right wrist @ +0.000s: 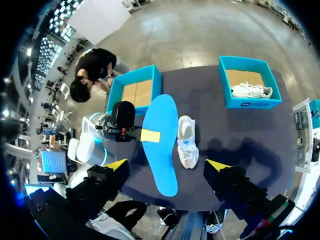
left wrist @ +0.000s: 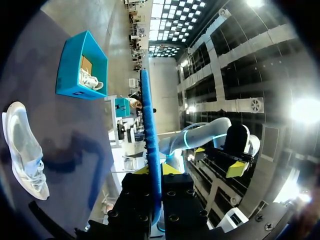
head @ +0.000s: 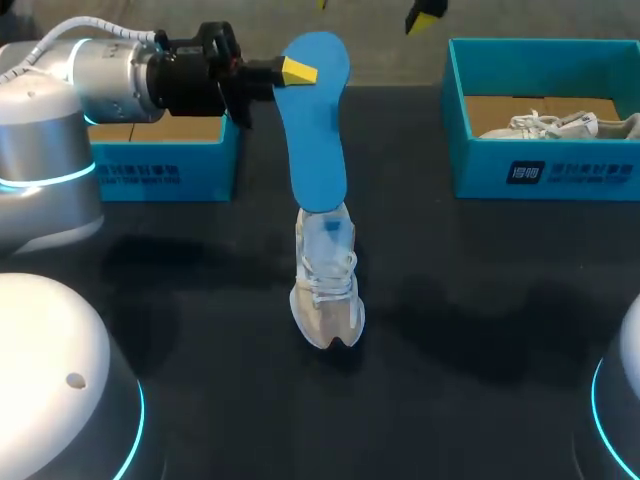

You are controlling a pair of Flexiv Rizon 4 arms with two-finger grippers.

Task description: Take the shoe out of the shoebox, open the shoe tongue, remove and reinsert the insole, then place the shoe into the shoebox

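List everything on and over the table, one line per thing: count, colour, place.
insole: one, blue, in the air over the table's far middle
loose shoe: one, white, on the table's middle
boxed shoe: one, white, inside the right shoebox
left shoebox: one, blue, far left; brown floor showing, no shoe seen in it
right shoebox: one, blue, far right
table: one, dark
left gripper: one, yellow-tipped, shut on the insole
right gripper: one, yellow-tipped, open and empty, high over the table
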